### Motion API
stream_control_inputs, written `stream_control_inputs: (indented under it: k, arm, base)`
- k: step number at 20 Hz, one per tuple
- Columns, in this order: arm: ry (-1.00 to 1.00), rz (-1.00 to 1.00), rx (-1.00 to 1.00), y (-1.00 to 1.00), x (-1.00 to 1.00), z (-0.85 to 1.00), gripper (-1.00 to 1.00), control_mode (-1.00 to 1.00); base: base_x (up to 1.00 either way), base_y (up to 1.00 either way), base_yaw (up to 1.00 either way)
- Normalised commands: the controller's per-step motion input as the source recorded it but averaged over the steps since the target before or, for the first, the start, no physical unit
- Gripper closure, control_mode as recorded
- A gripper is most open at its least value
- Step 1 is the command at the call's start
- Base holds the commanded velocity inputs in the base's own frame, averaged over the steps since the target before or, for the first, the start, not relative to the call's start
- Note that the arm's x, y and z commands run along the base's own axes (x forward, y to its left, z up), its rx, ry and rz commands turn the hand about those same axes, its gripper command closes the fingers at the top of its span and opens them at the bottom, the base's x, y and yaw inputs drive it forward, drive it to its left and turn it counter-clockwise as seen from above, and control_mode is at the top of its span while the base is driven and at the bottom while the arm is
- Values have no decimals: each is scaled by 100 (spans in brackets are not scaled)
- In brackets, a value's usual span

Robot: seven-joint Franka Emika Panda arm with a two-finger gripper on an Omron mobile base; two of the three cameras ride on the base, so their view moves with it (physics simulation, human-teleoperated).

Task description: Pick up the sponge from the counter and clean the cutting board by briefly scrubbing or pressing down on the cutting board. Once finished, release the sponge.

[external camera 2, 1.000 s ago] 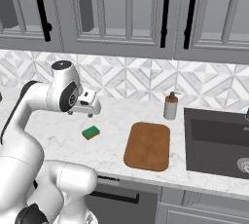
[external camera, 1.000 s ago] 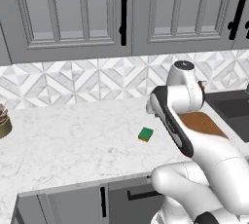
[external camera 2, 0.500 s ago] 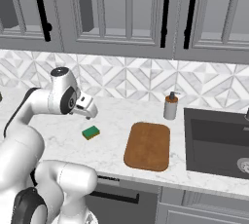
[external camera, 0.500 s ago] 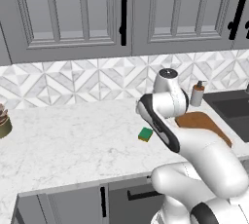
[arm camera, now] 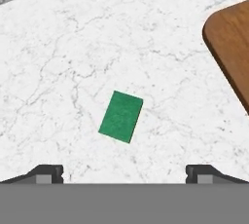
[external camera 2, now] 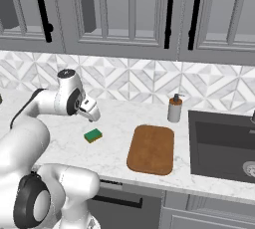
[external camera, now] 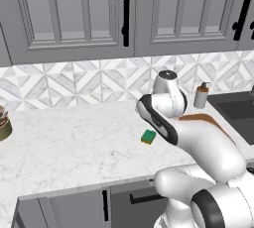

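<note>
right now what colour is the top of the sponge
Green on the sponge, clearest in the hand view.

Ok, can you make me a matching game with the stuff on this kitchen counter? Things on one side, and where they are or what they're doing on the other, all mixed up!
Things:
1. sponge
2. cutting board
3. soap bottle
4. gripper

Clues:
A. stands by the tiled wall, next to the sink
B. open, holding nothing, above the counter
C. small and green, lying flat on the white marble
D. big, brown and wooden, between the green thing and the sink

Pairs: 1-C, 2-D, 3-A, 4-B
</note>
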Motion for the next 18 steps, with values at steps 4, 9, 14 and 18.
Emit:
stream_control_inputs:
  k: [4, 9, 14, 18]
  arm:
    - [2, -8, 2, 1, 10, -27, -100, -100]
    - [3, -4, 4, 0, 0, -26, -100, -100]
    - [9, 0, 9, 0, 0, -15, -100, -100]
    - [1, 0, 5, 0, 7, -37, -100, -100]
  base:
    - [0, 0, 0]
    - [0, 0, 0]
    - [0, 0, 0]
    - [0, 0, 0]
